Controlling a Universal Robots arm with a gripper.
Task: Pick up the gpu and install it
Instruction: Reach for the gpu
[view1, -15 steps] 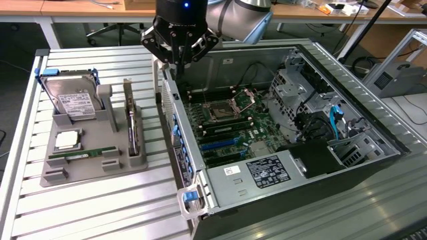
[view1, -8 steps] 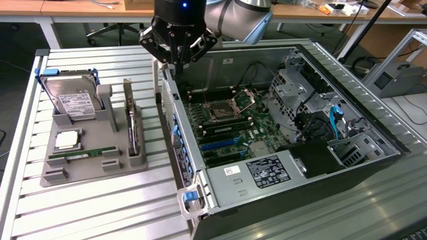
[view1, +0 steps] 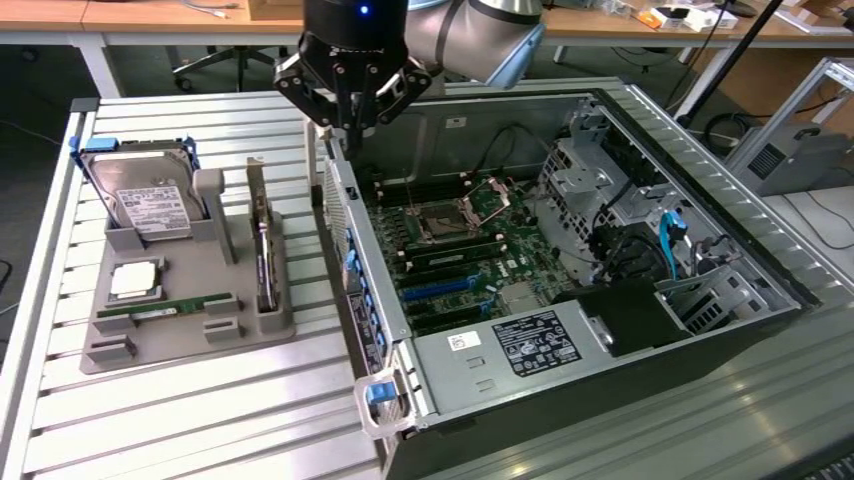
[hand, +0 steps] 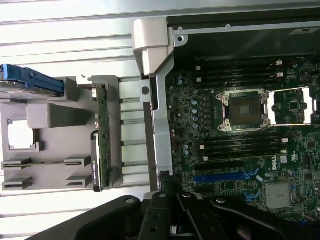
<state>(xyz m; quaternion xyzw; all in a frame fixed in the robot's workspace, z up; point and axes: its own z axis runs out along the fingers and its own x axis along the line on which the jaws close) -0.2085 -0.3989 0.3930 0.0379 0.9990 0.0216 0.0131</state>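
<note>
Hovering closed and empty over the case wall (view1: 334, 190), the gripper (view1: 350, 122) should open and line up along the graphics card (view1: 264, 255), standing on edge in the tray (view1: 187, 325) below, beside it.

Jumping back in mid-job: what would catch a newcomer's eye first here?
The open computer case with its bare motherboard dominates the exterior view's right. The shut gripper hangs above the case's edge nearest the gray holder on the exterior view's left. In that holder, the gpu stands on edge near a hard drive.
</note>
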